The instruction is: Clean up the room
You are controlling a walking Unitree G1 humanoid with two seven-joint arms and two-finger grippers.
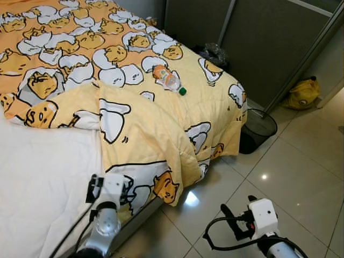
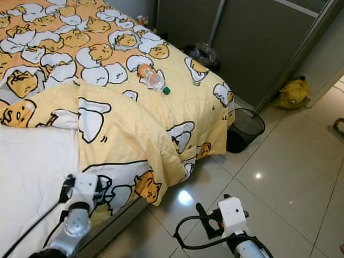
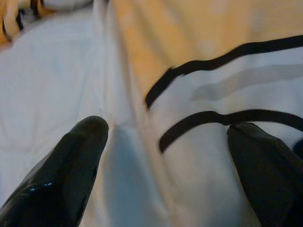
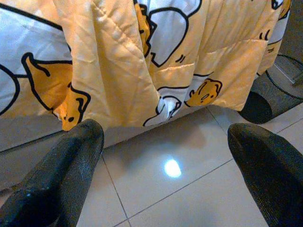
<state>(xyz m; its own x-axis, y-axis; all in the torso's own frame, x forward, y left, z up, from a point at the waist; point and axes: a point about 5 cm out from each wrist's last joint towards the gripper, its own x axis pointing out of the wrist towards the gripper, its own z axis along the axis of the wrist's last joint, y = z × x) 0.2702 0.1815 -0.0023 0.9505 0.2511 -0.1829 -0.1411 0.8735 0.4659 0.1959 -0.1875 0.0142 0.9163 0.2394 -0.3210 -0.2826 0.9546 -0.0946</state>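
The bed (image 1: 37, 177) takes up most of the scene, its white sheet bare on the near side. A yellow quilt (image 1: 161, 123) covers the rest, with one corner folded back and its edge hanging over the side toward the tiled floor (image 1: 301, 177). A black mesh bin (image 1: 258, 129) stands on the floor just beside the bed's corner, and a yellow bag (image 1: 302, 94) lies well apart by the wardrobe. On the quilt, up the bed, lies an empty-looking plastic bottle (image 1: 167, 79) with a green cap.

The left end effector (image 3: 165, 142) hovers over the quilt's folded edge, fingers apart and holding nothing. The right end effector (image 4: 165, 142) hangs over the floor near the bed's side, fingers likewise apart and empty.

The bottle looks like the litter to clear, and it is probably out of reach from here. A good approach would be to move closer along the bed, grip the bottle across its body, then drop it in the bin.
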